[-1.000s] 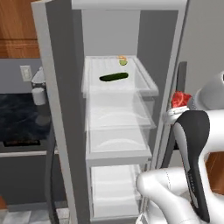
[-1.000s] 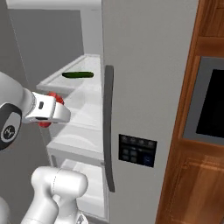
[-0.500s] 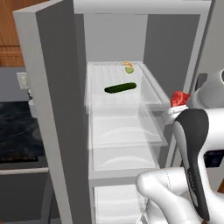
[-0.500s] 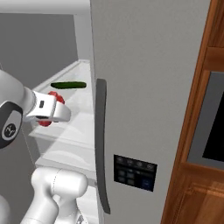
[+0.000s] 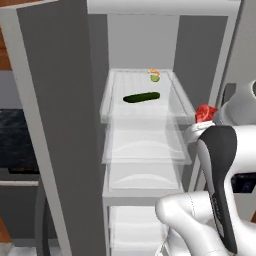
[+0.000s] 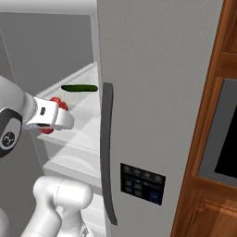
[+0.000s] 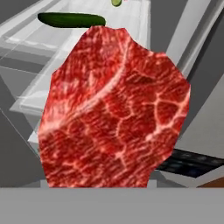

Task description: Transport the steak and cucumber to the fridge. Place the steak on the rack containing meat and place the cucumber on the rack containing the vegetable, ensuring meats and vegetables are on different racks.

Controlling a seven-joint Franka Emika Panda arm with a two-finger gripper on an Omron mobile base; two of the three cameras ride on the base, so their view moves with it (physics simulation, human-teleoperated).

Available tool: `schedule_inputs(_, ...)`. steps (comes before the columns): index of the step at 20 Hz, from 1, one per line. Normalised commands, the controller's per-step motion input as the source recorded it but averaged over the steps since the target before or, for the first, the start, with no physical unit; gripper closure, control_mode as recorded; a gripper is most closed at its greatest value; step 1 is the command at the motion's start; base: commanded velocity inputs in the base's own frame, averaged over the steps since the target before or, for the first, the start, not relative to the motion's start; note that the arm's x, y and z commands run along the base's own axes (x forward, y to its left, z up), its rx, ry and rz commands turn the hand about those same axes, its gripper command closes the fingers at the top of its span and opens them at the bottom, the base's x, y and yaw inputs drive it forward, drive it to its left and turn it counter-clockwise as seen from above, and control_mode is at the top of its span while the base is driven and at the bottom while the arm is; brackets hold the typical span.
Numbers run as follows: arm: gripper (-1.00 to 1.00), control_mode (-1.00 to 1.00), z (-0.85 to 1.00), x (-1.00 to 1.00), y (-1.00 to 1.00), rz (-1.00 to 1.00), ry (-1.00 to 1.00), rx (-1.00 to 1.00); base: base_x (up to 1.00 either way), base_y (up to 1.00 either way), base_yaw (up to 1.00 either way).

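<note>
Closer now than a moment back, the tall grey-silver fridge [image 5: 60, 125] fills both base views as my base has rolled in. My tool [image 6: 54, 115] is clamped partway on the flat, bright red, white-marbled raw steak [image 7: 113, 109], held just outside the open white interior. On the upper translucent shelf [image 5: 112, 100] lies the short dark green cucumber [image 5: 141, 97], near a small yellow-green item [image 5: 155, 77]. Brown wooden cabinets [image 6: 208, 139] stand to the right.
</note>
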Motion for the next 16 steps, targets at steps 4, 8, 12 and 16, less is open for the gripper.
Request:
schedule_inputs(4,1.00,1.00,0.00,0.00,0.00,0.00,0.00,0.00,0.31,-0.21,0.36)
schedule_inputs(8,1.00,-1.00,0.00,0.08,0.00,0.03,0.00,0.00,0.19,-0.01,0.09)
schedule_inputs(12,1.00,-1.00,0.02,0.27,0.05,0.04,-0.06,0.00,0.00,0.00,0.00)
schedule_inputs(16,1.00,-1.00,0.00,0.52,0.10,0.01,-0.03,0.00,0.00,0.00,0.00)
